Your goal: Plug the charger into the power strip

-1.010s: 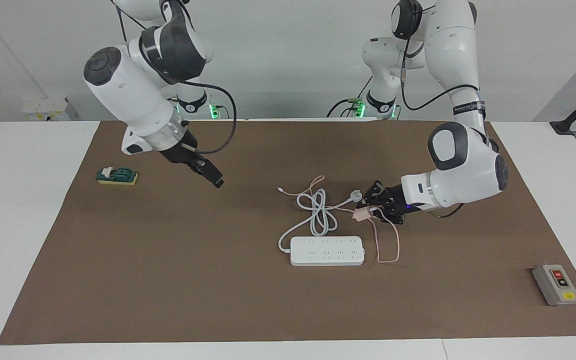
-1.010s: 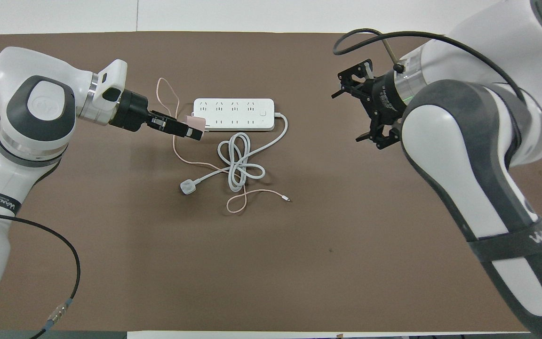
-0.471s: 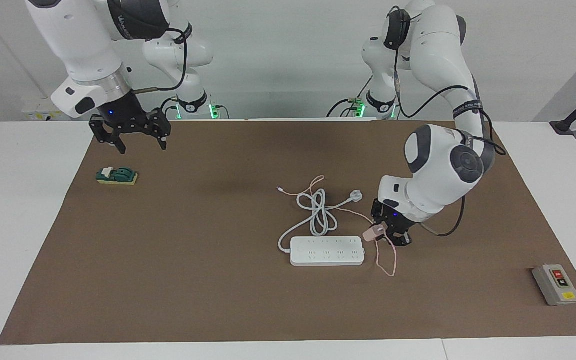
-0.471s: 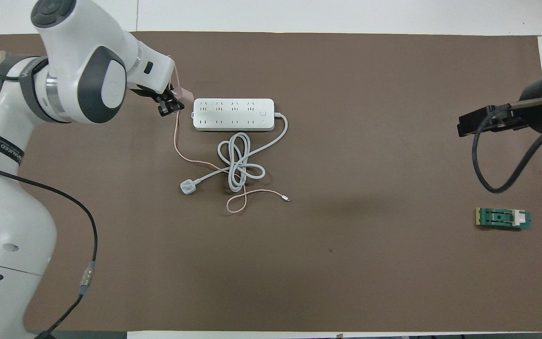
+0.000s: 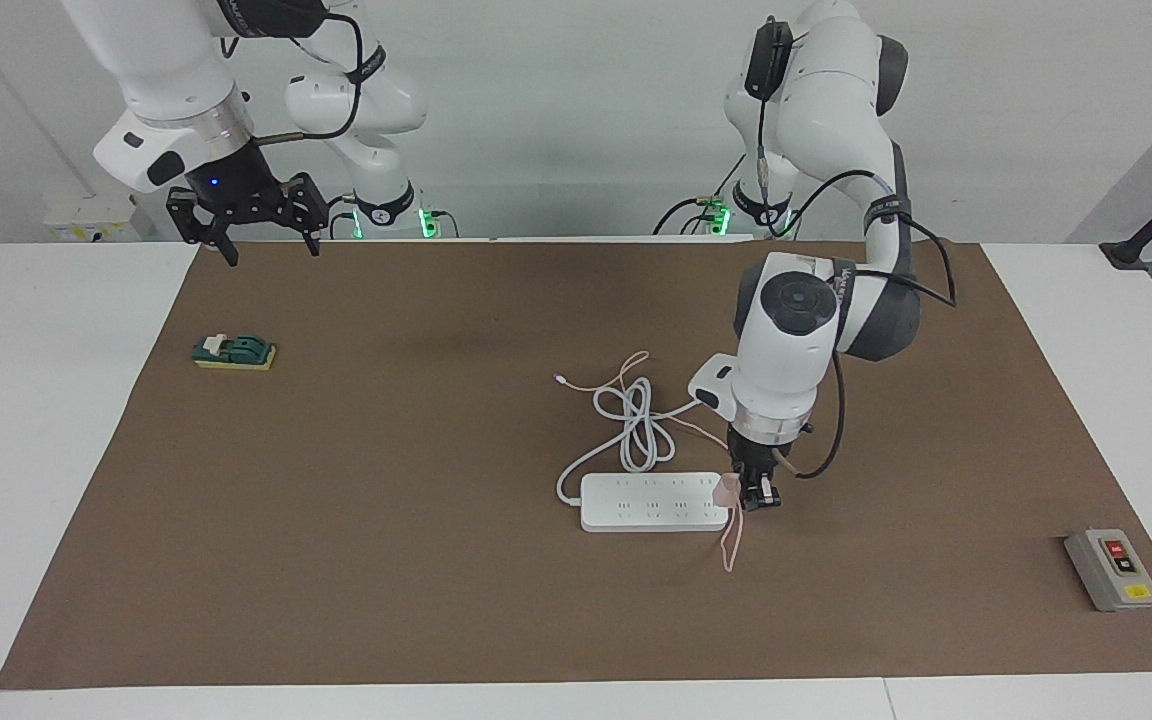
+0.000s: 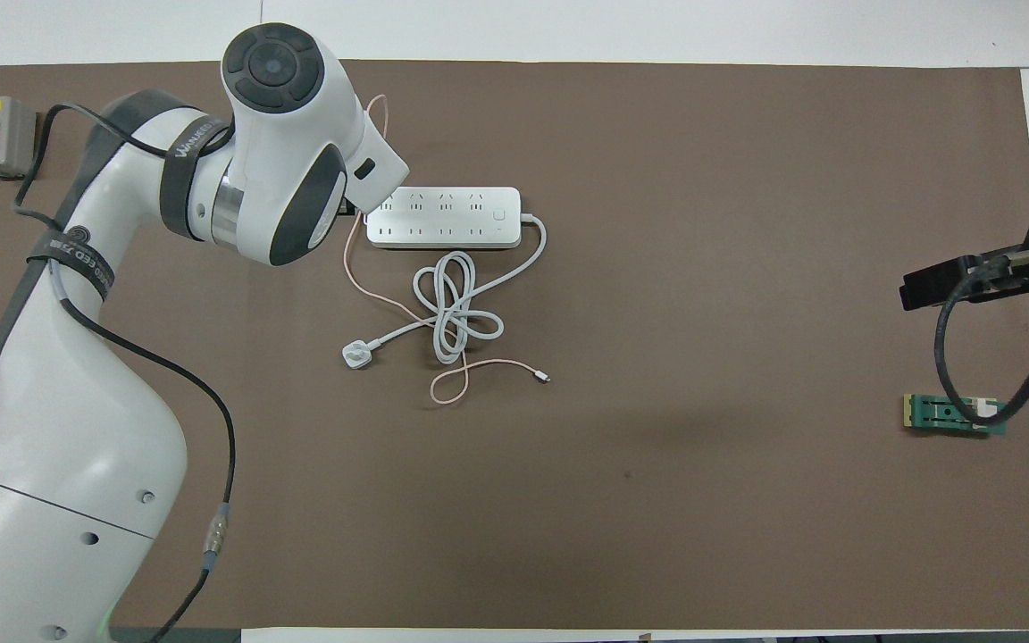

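- The charger point(image 5: 729, 488), a small pale-pink cube, is seen held at the end of the power strip point(image 5: 652, 502) that faces the left arm's end of the table; whether its prongs touch a socket cannot be told.
- The left gripper point(image 5: 754, 492) is pointed straight down over that same end of the strip and is clamped on the charger; in the overhead view it is hidden under the arm's own wrist.
- The charger's thin pink cable point(image 5: 733, 545) is seen hanging in a loop below the gripper, then running past the strip to a small connector point(image 6: 547, 379) lying on the mat nearer to the robots.
- The power strip is lying flat on the brown mat point(image 5: 436, 560), sockets up; its thick white cord point(image 6: 454, 308) is coiled nearer to the robots and ends in a white round plug point(image 6: 355, 354).
- The right gripper point(image 5: 254, 232) is held high over the right arm's end of the mat, fingers spread wide, nothing between them; this arm is waiting.
- A green block point(image 5: 233, 352) is noted toward the right arm's end.
- A grey button box point(image 5: 1112, 568) is noted at the left arm's end.
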{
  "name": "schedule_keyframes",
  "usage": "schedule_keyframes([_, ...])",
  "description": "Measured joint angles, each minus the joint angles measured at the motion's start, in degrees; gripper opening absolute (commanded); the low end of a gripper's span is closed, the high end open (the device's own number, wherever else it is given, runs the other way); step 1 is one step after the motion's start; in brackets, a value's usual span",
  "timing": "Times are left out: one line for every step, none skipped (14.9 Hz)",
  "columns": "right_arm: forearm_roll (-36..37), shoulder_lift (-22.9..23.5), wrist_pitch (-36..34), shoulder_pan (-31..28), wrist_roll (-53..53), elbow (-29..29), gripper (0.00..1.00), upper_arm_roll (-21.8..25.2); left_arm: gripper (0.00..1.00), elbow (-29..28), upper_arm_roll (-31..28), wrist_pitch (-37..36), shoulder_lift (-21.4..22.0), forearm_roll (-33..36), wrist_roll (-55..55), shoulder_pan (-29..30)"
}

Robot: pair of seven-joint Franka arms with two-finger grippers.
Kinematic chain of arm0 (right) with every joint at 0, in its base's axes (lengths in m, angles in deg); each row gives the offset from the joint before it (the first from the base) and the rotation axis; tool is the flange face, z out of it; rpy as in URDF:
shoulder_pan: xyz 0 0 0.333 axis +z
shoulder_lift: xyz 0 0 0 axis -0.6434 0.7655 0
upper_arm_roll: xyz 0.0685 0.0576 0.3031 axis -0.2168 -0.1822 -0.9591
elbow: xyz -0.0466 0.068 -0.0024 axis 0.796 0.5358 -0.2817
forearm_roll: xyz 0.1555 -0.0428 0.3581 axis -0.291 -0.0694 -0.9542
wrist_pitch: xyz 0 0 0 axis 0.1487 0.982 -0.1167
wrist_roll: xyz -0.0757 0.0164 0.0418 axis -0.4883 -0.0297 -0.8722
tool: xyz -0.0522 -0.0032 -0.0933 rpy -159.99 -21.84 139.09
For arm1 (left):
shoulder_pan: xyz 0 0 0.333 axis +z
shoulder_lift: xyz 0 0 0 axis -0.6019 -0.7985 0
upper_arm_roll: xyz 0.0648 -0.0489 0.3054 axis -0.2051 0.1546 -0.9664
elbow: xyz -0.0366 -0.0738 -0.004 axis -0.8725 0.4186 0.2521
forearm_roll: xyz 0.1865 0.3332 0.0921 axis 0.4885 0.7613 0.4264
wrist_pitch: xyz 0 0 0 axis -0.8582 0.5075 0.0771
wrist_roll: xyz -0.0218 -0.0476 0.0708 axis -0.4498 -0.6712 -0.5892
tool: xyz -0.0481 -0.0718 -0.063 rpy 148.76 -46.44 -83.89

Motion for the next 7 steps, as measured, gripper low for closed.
schedule_keyframes([0.00, 0.03, 1.38, -0.14, 0.81, -0.66, 1.00, 0.00, 0.00, -0.85, -0.02, 0.34, 0.00, 1.21, 0.15, -0.26])
schedule_keyframes([0.00, 0.08, 2.69, -0.19, 1.28, -1.09, 1.00, 0.00, 0.00, -2.11, 0.01, 1.31, 0.08, 2.42, 0.27, -0.36])
schedule_keyframes([0.00, 0.15, 3.40, -0.26, 1.58, -1.39, 1.00, -0.01, 0.00, -3.76, 0.01, 2.49, 0.23, 3.02, 0.37, -0.38])
schedule_keyframes([0.00, 0.20, 3.53, -0.42, 1.80, -1.54, 1.00, 0.00, 0.00, -5.42, 0.03, 3.61, 0.39, 3.23, 0.54, -0.43])
schedule_keyframes([0.00, 0.21, 3.52, -0.65, 1.83, -1.57, 1.00, -0.01, 0.00, -6.82, 0.04, 4.20, 0.60, 3.26, 0.69, -0.65])
schedule_keyframes([0.00, 0.19, 3.47, -0.93, 1.84, -1.57, 1.00, -0.02, 0.00, -7.73, 0.04, 4.25, 0.88, 3.27, 0.69, -0.99])
schedule_keyframes([0.00, 0.18, 3.38, -1.14, 1.84, -1.57, 1.00, -0.02, 0.00, -8.29, 0.04, 4.10, 1.23, 3.29, 0.69, -1.27])
